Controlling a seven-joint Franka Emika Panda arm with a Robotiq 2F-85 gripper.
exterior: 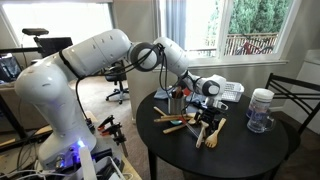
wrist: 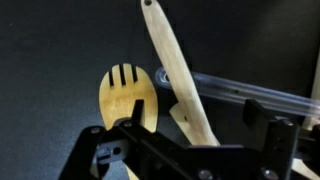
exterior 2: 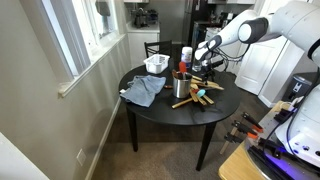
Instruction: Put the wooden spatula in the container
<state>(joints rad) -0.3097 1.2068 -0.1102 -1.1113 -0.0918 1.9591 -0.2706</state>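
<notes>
Several wooden utensils point(exterior 2: 200, 98) lie in a pile mid-table, also seen in an exterior view point(exterior: 195, 124). In the wrist view a long flat wooden spatula handle point(wrist: 172, 70) runs between my fingers, with a slotted wooden spatula head point(wrist: 128, 95) beside it on the left. My gripper point(wrist: 185, 140) is open, one finger on each side of the handle and neither touching it. It hangs low over the pile in both exterior views point(exterior: 207, 103) point(exterior 2: 205, 68). The silver metallic container point(exterior 2: 181, 86) stands upright just beside the pile.
On the round black table point(exterior 2: 215, 115) there is a white slotted basket point(exterior 2: 157, 64) point(exterior: 232, 91), a grey-blue cloth point(exterior 2: 145, 90) and a clear white-lidded jar point(exterior: 260, 110). A clear-handled utensil point(wrist: 250, 95) lies across the pile. A chair stands at the table.
</notes>
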